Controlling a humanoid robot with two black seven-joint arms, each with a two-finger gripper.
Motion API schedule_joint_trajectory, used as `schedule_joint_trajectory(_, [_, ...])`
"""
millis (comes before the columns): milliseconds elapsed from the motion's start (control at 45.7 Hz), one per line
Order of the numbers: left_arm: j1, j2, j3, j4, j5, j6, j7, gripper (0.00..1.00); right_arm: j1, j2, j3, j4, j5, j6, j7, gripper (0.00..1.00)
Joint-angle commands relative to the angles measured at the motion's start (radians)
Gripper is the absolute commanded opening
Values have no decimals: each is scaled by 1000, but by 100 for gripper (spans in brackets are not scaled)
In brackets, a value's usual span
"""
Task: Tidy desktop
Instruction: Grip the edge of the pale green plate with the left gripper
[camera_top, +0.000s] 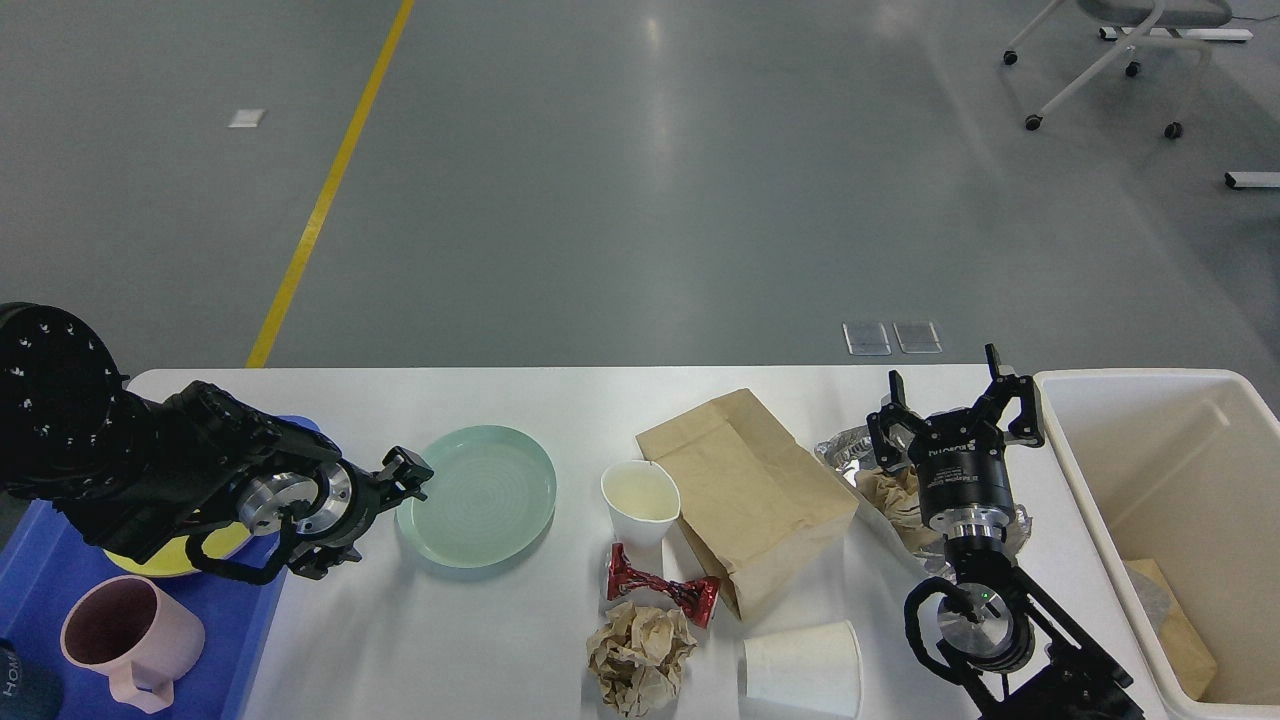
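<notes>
The left gripper (385, 515) lies low at the left rim of the green plate (477, 495), jaws spread, one finger near the rim's top and the other down by the table, nothing held. On the near edge of the desktop (420, 640) lie a crumpled paper ball (640, 655) and a tipped white cup (803, 667). If the fingers push rather than straddle the rim, the plate could slide toward the upright paper cup (642, 503) and knock it. The left arm reaches steeply down over the blue tray (60, 585). Farther right, the right gripper (955, 410) points level, fingers parted and empty, beside the cream bin (1165, 470)
</notes>
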Motion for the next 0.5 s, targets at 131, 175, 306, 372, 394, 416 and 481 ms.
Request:
schedule_joint_trajectory(131, [83,-80,14,123,107,49,0,92,0,0,-1,0,0,0,0,100])
schedule_joint_trajectory(175, [94,-77,14,135,116,51,3,91,0,0,1,0,0,0,0,100])
schedule_joint_trajectory(306, [133,-76,4,174,139,51,2,88,0,0,1,0,0,1,0,100])
schedule_joint_trajectory(372, [126,-71,0,171,140,43,-1,83,0,0,1,0,0,1,0,100])
schedule_joint_trajectory(394, [126,-71,0,171,140,41,-1,81,0,0,-1,0,0,0,0,100])
schedule_joint_trajectory(416, [126,-71,0,171,140,41,-1,78,0,0,1,0,0,0,0,100])
schedule_joint_trajectory(481, [132,-68,0,175,142,40,-3,68,0,0,-1,0,0,0,-1,100])
